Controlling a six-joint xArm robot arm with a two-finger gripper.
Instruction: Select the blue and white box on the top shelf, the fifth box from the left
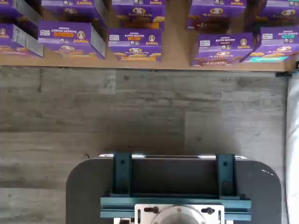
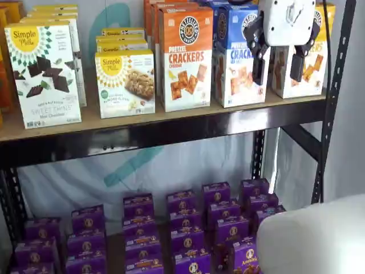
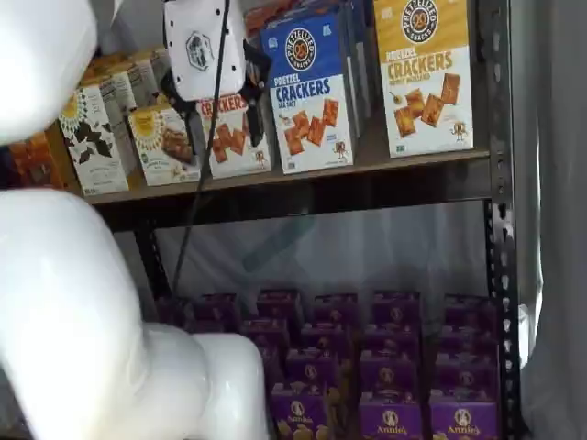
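**Gripper hangs spread-fingered before the top-shelf cracker boxes**

The gripper point(image 2: 279, 61) has a glossy white body and two matte black fingers point(image 2: 258, 67) with a plain gap between them, holding nothing. In that shelf view it hangs in front of the shelf's right end, overlapping the blue and white box point(image 2: 239, 60) at its 3 o'clock edge and the yellow-topped cracker box point(image 2: 312, 65) beyond.

The blue and white box is a tall, flat-faced cardboard carton, blue above and white below, with a round logo and pictured square orange crackers. It stands upright on the top shelf point(image 2: 171, 117), a tan wooden board fronted by a thick black metal rail. At its 9 o'clock, just beside it, stands the same-shaped orange-topped Cheddar box point(image 2: 185, 57); farther toward 9 o'clock sit a squat Simple Mills almond flour bar box point(image 2: 125, 83) and a taller Simple Mills Sweet Thins box point(image 2: 45, 71), each heading a row of like boxes.

In the other shelf view the gripper's white body point(image 3: 204, 46) covers the orange-topped box, with the blue and white box point(image 3: 309, 87) clear at its 3 o'clock.

Below, small purple Annie's boxes point(image 2: 182, 234) stand in rows on the lower level. The wrist view shows them on a tan board point(image 1: 175, 42) above grey wood-grain flooring point(image 1: 140, 112), with a dark mount with teal brackets point(image 1: 174, 179).
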